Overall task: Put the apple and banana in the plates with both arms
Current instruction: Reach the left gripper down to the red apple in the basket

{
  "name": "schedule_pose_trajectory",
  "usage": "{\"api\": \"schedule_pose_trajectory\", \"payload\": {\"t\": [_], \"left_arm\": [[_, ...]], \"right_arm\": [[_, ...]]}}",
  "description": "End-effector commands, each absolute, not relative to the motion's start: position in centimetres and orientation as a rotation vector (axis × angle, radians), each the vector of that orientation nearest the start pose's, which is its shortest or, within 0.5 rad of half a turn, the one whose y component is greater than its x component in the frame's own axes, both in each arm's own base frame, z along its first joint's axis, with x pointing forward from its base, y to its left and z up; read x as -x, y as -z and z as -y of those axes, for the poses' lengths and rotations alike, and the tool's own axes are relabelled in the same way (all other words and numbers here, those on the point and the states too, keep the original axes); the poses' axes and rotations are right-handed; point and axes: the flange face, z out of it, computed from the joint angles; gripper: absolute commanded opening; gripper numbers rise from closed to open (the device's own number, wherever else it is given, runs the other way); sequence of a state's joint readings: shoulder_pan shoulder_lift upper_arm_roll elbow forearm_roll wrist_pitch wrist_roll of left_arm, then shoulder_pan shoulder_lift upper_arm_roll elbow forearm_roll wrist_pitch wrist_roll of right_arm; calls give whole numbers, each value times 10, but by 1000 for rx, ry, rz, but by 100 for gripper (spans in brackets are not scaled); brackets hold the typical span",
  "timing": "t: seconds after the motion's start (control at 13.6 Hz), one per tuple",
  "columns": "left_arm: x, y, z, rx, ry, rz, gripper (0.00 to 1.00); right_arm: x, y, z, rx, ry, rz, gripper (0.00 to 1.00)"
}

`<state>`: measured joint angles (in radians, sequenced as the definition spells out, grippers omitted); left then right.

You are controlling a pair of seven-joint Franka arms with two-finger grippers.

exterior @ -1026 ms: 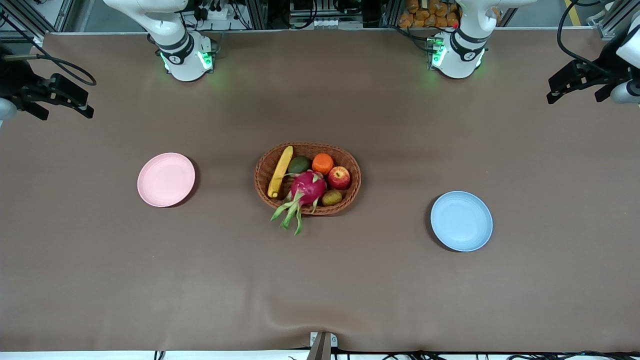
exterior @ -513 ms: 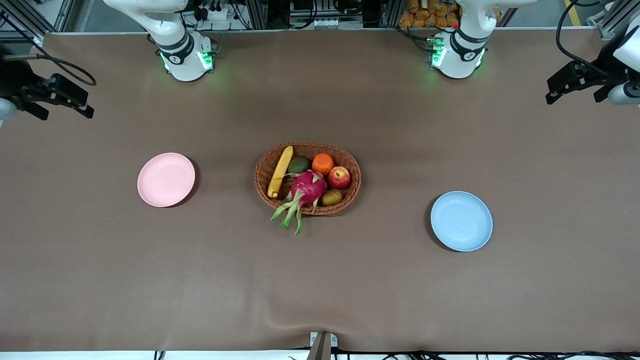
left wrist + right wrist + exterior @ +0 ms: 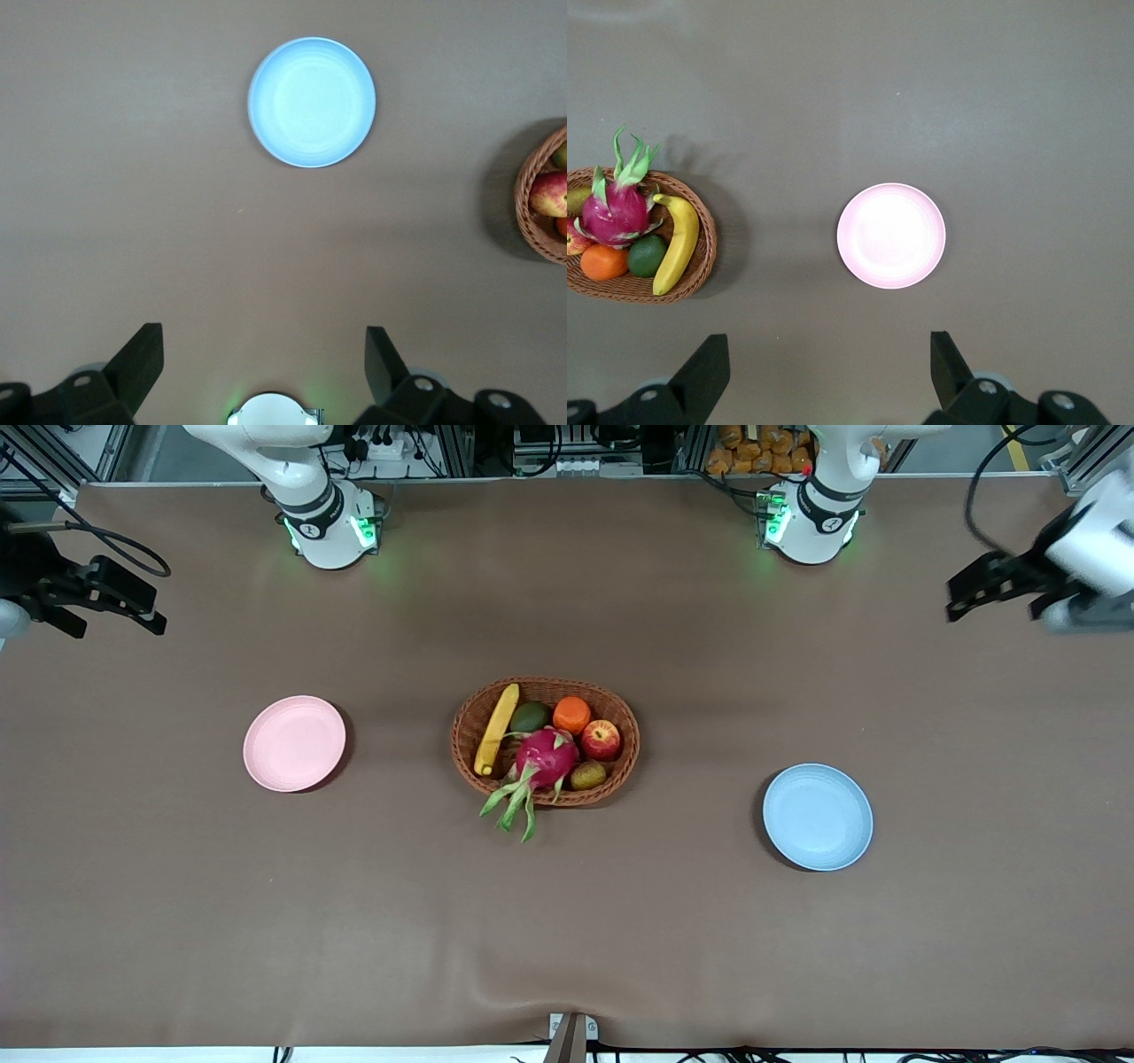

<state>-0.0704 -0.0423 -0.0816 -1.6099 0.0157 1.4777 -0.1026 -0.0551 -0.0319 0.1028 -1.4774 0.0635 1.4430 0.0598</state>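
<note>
The apple (image 3: 601, 739) and the banana (image 3: 496, 729) lie in a brown woven basket (image 3: 545, 685) at the table's middle. The pink plate (image 3: 294, 743) lies empty toward the right arm's end, and the blue plate (image 3: 818, 817) lies empty toward the left arm's end. My left gripper (image 3: 990, 604) is open and empty, high over the table's edge at the left arm's end. My right gripper (image 3: 121, 627) is open and empty over the edge at the right arm's end. The left wrist view shows the left gripper (image 3: 261, 341), the blue plate (image 3: 312, 102) and the apple (image 3: 549, 193). The right wrist view shows the right gripper (image 3: 828, 345), the pink plate (image 3: 891, 235) and the banana (image 3: 676, 243).
The basket also holds a magenta dragon fruit (image 3: 545, 757), an orange (image 3: 571, 714), a dark green fruit (image 3: 531, 716) and a small brownish fruit (image 3: 587, 776). The dragon fruit's green leaves hang over the basket's rim nearest the front camera. Brown cloth covers the table (image 3: 567, 921).
My left gripper has shifted a little toward the table's middle. The right arm, the fruit and both plates have not moved.
</note>
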Motion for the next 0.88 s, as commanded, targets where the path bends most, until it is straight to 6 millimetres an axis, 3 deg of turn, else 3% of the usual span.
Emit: {"api": "schedule_pose_trajectory", "payload": {"t": [0.0, 0.37, 0.81], "left_arm": [[-556, -571, 152, 3102, -141, -214, 100], [-571, -475, 286, 3153, -111, 8, 100], [-556, -393, 383, 3163, -116, 463, 100]], "right_arm": [[-532, -677, -33, 3097, -4, -7, 100], [-532, -677, -33, 3097, -6, -7, 100], [-532, -676, -31, 3097, -9, -14, 100]]}}
